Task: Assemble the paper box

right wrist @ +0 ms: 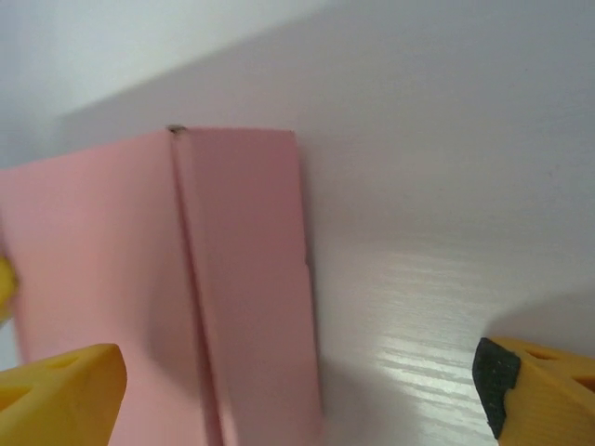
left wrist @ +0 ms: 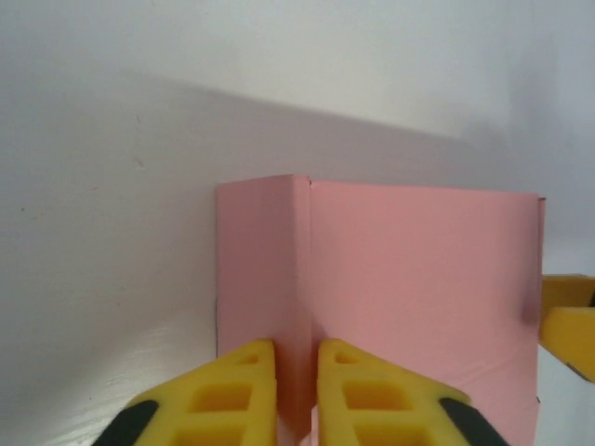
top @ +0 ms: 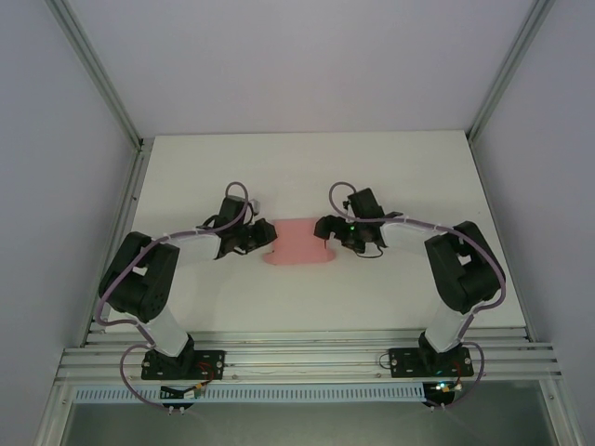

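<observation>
The paper box (top: 297, 242) lies on the white table (top: 307, 177), directly between the two grippers, and is seen from above as a low pink shape with its long axis running from one arm to the other. The left gripper (top: 263, 238) is positioned at the left end of the paper box. In the left wrist view, its yellow fingers (left wrist: 232, 395) are drawn almost together, and a narrow strip of pink paperboard at a crease is clamped between them. The crease line is seen running away from the grasp along the panel. The right gripper (top: 325, 229) is positioned at the right end of the paper box. In the right wrist view, its jaws are spread wide and nothing is held. One finger (right wrist: 60, 386) is placed over the pink surface, while the other is placed beside the paper box, over bare table. A folded panel with a straight crease is seen between them, at the edge of the paper box. Whether the spread fingers are touching the paperboard cannot be determined.
</observation>
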